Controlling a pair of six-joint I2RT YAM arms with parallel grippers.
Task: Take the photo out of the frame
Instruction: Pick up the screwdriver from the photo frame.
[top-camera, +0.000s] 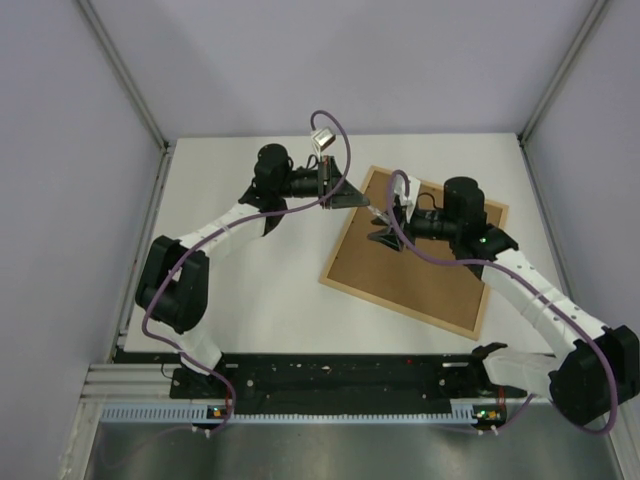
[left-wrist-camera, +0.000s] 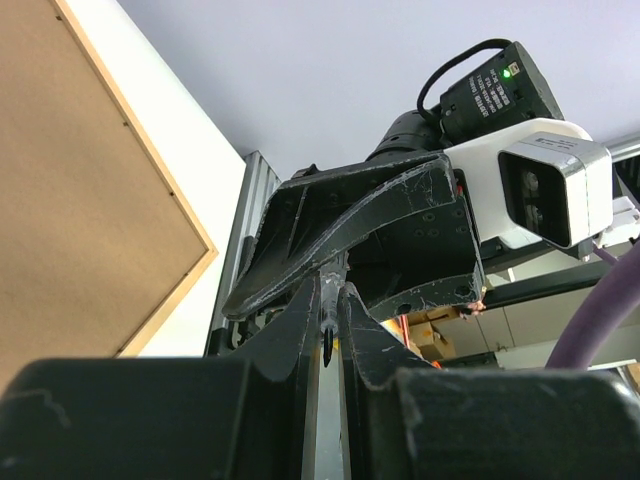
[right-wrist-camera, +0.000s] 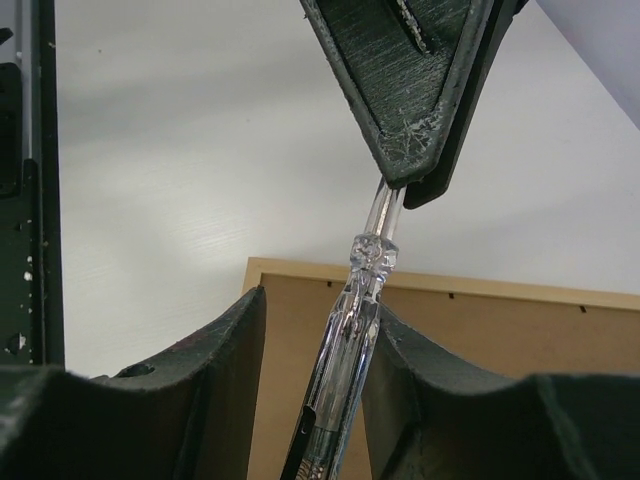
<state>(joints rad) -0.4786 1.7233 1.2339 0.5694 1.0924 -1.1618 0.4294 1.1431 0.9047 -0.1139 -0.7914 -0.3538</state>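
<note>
**A:** Where is the frame (top-camera: 418, 268), and how does it look?

**B:** It lies flat on the white table (top-camera: 260, 290), right of centre and turned at an angle to the table's edges. Its back is up, a broad brown fibreboard panel with a narrow rim of light wood around it. Its left-hand edge is just beneath the two grippers.

**A:** And the photo?

**B:** Not visible in any view. The frame's front faces the table, so whatever it holds is hidden.

**A:** What are the grippers doing?

**B:** They meet tip to tip above that edge. The left gripper (left-wrist-camera: 328, 295) has its fingers together, pinched on the dark tip of a slender clear-plastic tool (right-wrist-camera: 345, 330). The right gripper (right-wrist-camera: 320, 300) has its fingers apart with the tool's clear shaft running up between them. Brown board shows through the gap on one side of the shaft. On the other side the shaft sits against or very near the finger, and I cannot tell which.

**A:** Anything else hard to read?

**B:** A few small dark marks (right-wrist-camera: 450, 295) sit along the inside of the wooden rim, too small to identify. In the overhead view the tool is only a pale sliver between the black fingers. Both wrist views show only part of the frame. The right arm covers some of its far edge from above, and I cannot tell what kind of tool it is.
</note>
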